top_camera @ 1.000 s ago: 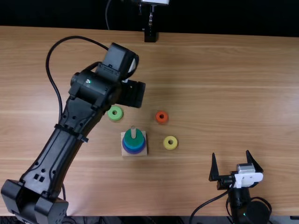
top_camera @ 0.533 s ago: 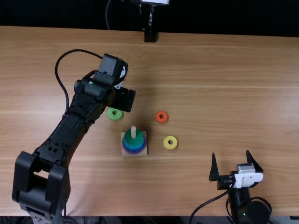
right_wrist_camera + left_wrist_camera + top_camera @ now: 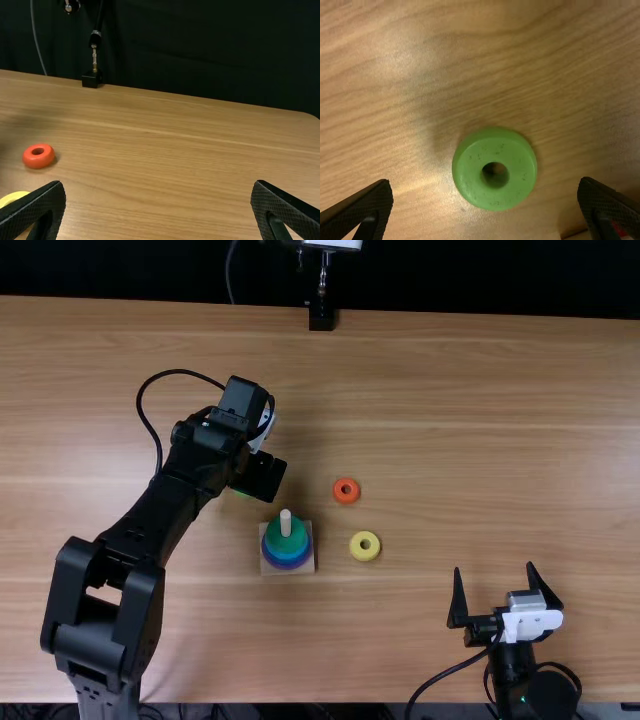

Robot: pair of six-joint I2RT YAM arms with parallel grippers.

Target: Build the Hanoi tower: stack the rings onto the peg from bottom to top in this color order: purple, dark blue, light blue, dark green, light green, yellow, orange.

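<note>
Light green ring (image 3: 517, 180): we locate it flat on the wooden table (image 3: 450, 420), hole facing up, between the spread fingers of the left gripper (image 3: 258, 478). In the top view we see that gripper above the ring, covering most of it, with a thin green edge visible beside it.

Left gripper state: released. In the left wrist view we observe its two fingers wide apart, one on either side of the ring, with nothing grasped.

Stack: we find the square wooden base (image 3: 305, 562) nearer the table's near edge than the light green ring. The pale peg (image 3: 286, 523) stands upright on it, its tip projecting above the dark green ring (image 3: 274, 534). Below that ring we note the wider blue and purple edges of the lower rings (image 3: 287, 564).

Loose rings: we locate the yellow ring (image 3: 356, 549) flat on the table to the right of the base, apart from it. The orange ring (image 3: 346, 499) lies farther from the near edge than the yellow ring, with bare wood between the two.

Right gripper (image 3: 494, 568) state: released. We see it near the table's near edge, to the right of the yellow ring and well apart from it, fingers spread and nothing between them.
</note>
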